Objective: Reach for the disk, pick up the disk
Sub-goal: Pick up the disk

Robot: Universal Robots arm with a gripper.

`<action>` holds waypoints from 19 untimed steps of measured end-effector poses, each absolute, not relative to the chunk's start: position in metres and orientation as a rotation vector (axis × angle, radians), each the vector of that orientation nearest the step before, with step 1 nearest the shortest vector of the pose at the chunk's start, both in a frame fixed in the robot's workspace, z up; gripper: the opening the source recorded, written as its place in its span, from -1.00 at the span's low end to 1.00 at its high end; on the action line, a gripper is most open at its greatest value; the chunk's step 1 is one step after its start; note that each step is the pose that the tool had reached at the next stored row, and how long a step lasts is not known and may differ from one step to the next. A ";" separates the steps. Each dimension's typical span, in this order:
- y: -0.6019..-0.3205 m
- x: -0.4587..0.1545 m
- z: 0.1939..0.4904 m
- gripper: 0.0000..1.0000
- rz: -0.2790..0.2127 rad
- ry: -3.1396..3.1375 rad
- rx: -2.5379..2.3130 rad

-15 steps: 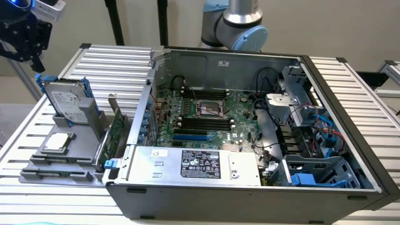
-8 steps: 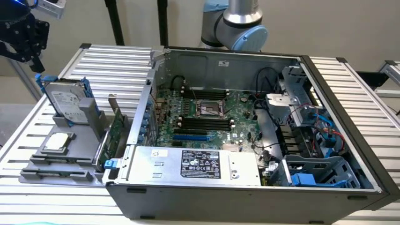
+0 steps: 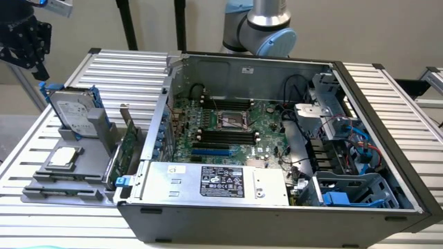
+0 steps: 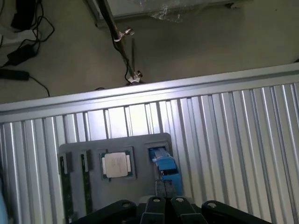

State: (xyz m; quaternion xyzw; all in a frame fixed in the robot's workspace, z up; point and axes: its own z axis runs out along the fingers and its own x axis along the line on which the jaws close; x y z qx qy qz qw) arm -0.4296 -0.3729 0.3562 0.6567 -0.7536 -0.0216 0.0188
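- Exterior view: the disk [image 3: 72, 111] is seen standing on edge in a grey holder [image 3: 104, 127] on the counter [image 3: 124, 67], at the exterior view's left of the open computer case [image 3: 277, 67].
- It is judged rigid, fairly heavy, smooth-faced and sensitive to shock. The blue side rails are judged the best place to hold it.
- The gripper [image 3: 41, 72] hovers above it, apart, jaws apparently pressed together and empty.
- Wrist view: the disk [image 4: 164, 165] sits near the gripper [image 4: 164, 186], with a square chip [image 4: 117, 164] just beside it.

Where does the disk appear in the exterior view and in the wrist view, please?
Exterior view: the disk stands on edge in the grey holder at the exterior view's left, outside the computer case.
Wrist view: the disk, seen from above, shows its blue rail in the same holder.
Shared landmark: the square silver chip lying in the holder beside the disk.
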 end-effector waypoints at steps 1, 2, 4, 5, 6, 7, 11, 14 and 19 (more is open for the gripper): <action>-0.373 -0.430 0.356 -0.79 -0.067 -2.331 2.049; -0.372 -0.430 0.356 -0.79 -0.066 -2.324 2.058; -0.371 -0.430 0.356 -0.79 -0.066 -2.313 2.070; -0.370 -0.430 0.356 -0.79 -0.066 -2.308 2.075; -0.370 -0.430 0.356 -0.79 -0.066 -2.304 2.080; -0.369 -0.430 0.356 -0.79 -0.067 -2.301 2.085; -0.368 -0.429 0.356 -0.79 -0.084 -2.308 2.107; -0.368 -0.429 0.355 -0.79 -0.092 -2.313 2.122; -0.366 -0.429 0.352 -0.79 -0.087 -2.278 2.167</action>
